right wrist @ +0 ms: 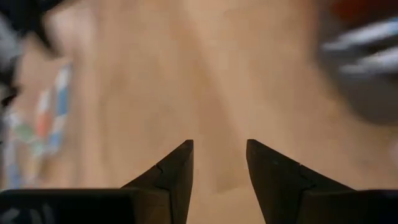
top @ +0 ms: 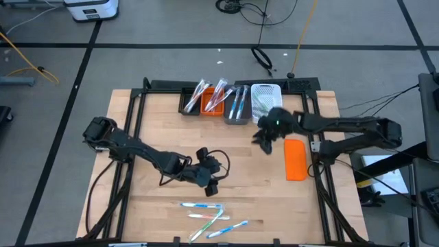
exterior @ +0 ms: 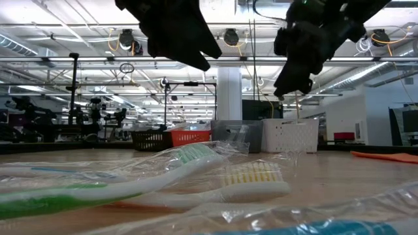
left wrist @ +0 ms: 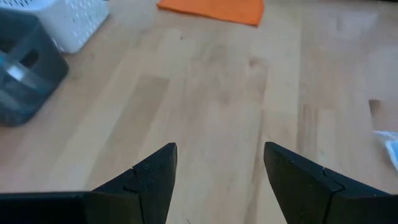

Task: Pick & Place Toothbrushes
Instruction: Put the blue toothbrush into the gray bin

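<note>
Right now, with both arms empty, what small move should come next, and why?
Probably lower the left gripper toward the loose toothbrushes on the table's near edge. Its jaws are open and empty and it hangs closest to them; the right gripper is up by the bins.

I'm seeing even overhead lighting, the desk (top: 171, 123) staying bright; right wrist view is blurring badly, low view's foreground toothbrushes (exterior: 150, 176) defocusing.

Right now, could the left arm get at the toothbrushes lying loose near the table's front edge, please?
Probably yes: the left gripper hangs open and empty just behind the loose toothbrushes, with only bare table between; the right gripper is far off.
</note>
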Available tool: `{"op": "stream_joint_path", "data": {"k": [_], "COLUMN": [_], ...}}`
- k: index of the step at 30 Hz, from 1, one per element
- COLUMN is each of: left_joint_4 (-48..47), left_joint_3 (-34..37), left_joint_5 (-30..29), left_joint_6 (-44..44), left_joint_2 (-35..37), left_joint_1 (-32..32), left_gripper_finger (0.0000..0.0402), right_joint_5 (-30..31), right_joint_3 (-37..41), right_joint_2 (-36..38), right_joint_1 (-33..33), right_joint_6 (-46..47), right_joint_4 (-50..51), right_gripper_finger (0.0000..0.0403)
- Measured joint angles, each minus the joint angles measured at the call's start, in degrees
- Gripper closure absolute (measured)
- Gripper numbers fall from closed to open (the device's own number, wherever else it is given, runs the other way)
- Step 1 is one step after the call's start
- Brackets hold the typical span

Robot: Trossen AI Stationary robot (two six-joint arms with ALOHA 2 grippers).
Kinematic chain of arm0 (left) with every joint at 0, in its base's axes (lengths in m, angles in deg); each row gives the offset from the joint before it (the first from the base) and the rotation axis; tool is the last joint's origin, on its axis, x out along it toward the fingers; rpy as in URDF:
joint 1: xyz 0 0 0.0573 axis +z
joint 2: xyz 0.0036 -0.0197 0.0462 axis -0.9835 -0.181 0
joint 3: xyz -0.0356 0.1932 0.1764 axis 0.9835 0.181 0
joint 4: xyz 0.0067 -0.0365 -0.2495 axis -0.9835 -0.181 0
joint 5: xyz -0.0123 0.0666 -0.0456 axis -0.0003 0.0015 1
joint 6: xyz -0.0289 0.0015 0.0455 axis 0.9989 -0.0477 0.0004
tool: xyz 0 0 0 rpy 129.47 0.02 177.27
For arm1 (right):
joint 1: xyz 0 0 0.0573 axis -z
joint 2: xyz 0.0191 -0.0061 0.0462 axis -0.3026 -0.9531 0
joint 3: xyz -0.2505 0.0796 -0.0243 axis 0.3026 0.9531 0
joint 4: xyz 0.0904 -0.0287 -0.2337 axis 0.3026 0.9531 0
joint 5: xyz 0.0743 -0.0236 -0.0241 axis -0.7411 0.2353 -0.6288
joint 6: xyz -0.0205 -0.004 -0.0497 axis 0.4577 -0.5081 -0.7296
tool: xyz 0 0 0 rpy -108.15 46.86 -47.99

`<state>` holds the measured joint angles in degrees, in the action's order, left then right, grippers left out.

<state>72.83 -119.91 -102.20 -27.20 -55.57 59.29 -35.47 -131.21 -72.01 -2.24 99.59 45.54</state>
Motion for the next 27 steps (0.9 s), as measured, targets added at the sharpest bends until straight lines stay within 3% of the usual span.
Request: {"op": "stream_joint_path", "data": {"k": [7,16,21,27], "left_joint_4": [-1.87,-1.79,-1.71,-1.68], "left_joint_3": [0.00,0.00,0.00,0.00], "left_joint_5": [0.01,-0.04,-0.07,-0.11], "left_joint_6": [2.38,2.65,4.08,4.19], "left_joint_2": [0.00,0.00,0.00,0.00], "left_joint_1": [-2.88,-4.61,-4.61,-4.61], "left_gripper_finger": [0.0158,0.0158,0.0158,0.0158], "right_joint_5": [0.52,14.47,21.38,25.28], "right_joint_3": [6.76,16.69,16.77,14.99], "right_joint_2": [-0.02,-2.34,-9.57,-21.07], "right_joint_1": [-15.37,-35.15,-43.96,-50.26], "right_joint_6": [7.42,13.45,14.57,15.96], "right_joint_4": [-15.27,-38.12,-46.85,-55.05], "right_gripper_finger": [0.0264,0.0264,0.0264,0.0264]}}
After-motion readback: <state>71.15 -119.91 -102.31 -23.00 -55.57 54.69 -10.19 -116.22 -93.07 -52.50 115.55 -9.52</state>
